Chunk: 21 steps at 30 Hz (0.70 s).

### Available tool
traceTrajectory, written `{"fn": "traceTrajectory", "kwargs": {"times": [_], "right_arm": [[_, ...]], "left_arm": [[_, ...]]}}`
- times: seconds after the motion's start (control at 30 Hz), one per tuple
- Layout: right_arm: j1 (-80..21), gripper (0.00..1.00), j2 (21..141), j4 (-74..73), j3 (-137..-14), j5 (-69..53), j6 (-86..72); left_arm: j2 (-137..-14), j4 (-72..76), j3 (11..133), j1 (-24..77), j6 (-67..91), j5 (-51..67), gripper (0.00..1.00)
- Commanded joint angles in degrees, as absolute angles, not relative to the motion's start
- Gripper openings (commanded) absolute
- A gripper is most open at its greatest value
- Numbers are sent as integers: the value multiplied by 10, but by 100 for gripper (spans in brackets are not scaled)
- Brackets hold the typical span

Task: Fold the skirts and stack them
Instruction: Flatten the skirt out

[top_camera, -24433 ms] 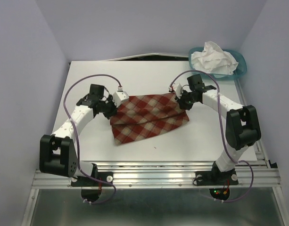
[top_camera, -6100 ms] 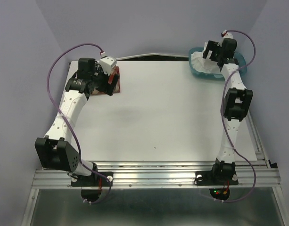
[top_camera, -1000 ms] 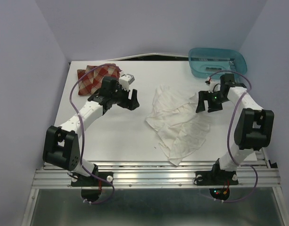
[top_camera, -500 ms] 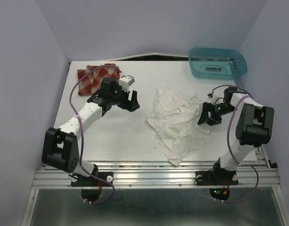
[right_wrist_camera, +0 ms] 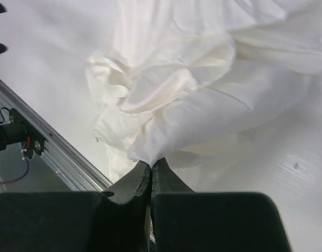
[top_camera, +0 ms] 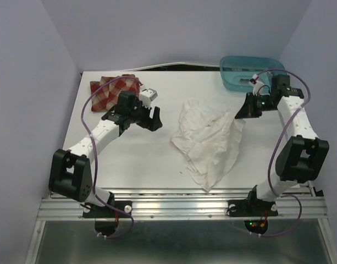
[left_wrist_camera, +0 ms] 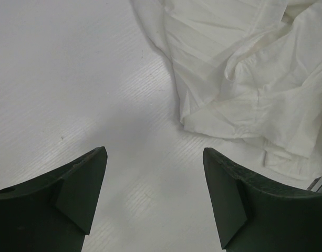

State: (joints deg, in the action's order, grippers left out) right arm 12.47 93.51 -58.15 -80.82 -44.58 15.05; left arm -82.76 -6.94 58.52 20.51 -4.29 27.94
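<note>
Cloth this thin and crinkled weighs next to nothing and has no stiffness, so we expect the white skirt [top_camera: 209,140] to sag, bunch and slide over itself wherever it is lifted. A pinch on a single edge or corner should serve better than a grab into the loose folds, which would likely gather several layers. It lies rumpled at the centre right of the top view on the tabletop [top_camera: 141,159], its far right corner drawn up toward the right gripper [top_camera: 247,111]. That gripper is closed on a small tuck of the white fabric, which the right wrist view shows pinched at the very tips. The hold looks shallow to us and could slip if pulled sharply. The right arm reaches up the right side of the frame, with its wrist just below the teal basket [top_camera: 278,69]. The left gripper [top_camera: 155,118] hovers with its jaws spread wide and nothing between them, left of the cloth's near edge and apart from it. The plaid skirt [top_camera: 114,88] lies folded at the upper left of the top view.
</note>
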Motion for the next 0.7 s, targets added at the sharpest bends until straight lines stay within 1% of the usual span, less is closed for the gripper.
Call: {"fn": "traceTrajectory", "kwargs": {"times": [0.0, 0.1, 0.13, 0.23, 0.43, 0.53, 0.6, 0.63, 0.67], "right_arm": [[5, 1, 934, -556, -859, -501, 61], [-70, 1, 959, -463, -856, -492, -20], [-112, 1, 983, -421, -855, -490, -32], [-175, 1, 1040, -369, -858, -472, -83], [-255, 1, 1100, -255, -815, -437, -151], [-289, 1, 1132, -224, -805, -421, -168], [-300, 1, 1164, -224, -812, -421, -168], [-300, 4, 1173, -225, -818, -424, -166], [-300, 10, 1180, -226, -823, -431, -159]], "left_arm": [[-802, -66, 581, 206, -70, 278, 85], [-798, -70, 585, 205, -71, 276, 85], [-797, -75, 587, 204, -72, 278, 85], [-775, -75, 582, 194, -69, 322, 85], [-731, -35, 534, 161, -30, 427, 84], [-712, -4, 499, 160, 7, 490, 80], [-703, 23, 483, 162, 43, 500, 76], [-701, 31, 474, 164, 46, 498, 75], [-696, 30, 472, 174, 43, 477, 75]]}}
